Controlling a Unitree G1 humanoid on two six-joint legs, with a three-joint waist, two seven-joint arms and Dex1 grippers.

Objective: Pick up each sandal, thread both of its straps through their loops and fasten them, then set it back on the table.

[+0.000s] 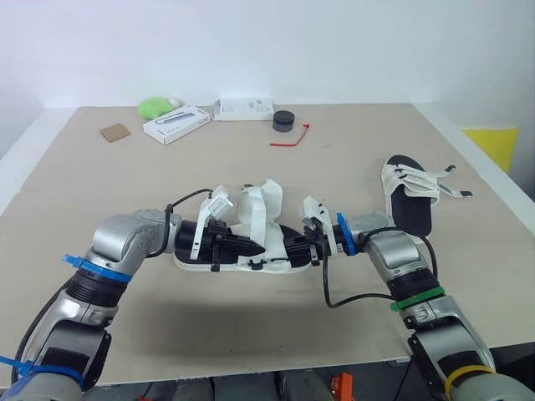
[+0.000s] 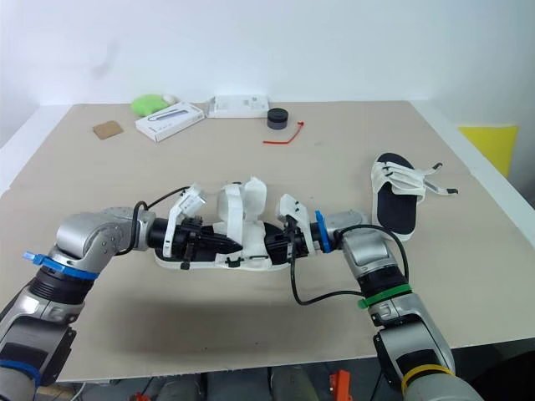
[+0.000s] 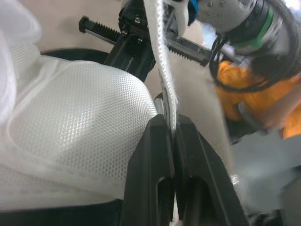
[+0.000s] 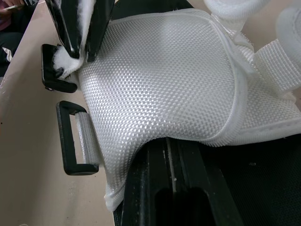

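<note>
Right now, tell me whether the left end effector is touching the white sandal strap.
Touching. In the left wrist view the white strap is pinched between the two black fingers of the left end effector, with no gap.

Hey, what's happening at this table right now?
The robot is working on one sandal near the middle of the table. Its left gripper is shut on a white strap, and its right gripper has its shut fingers tucked under the mesh flap. A black loop beside the flap has no strap through it. The second sandal lies to the robot's right, strap ends sticking out.
</note>
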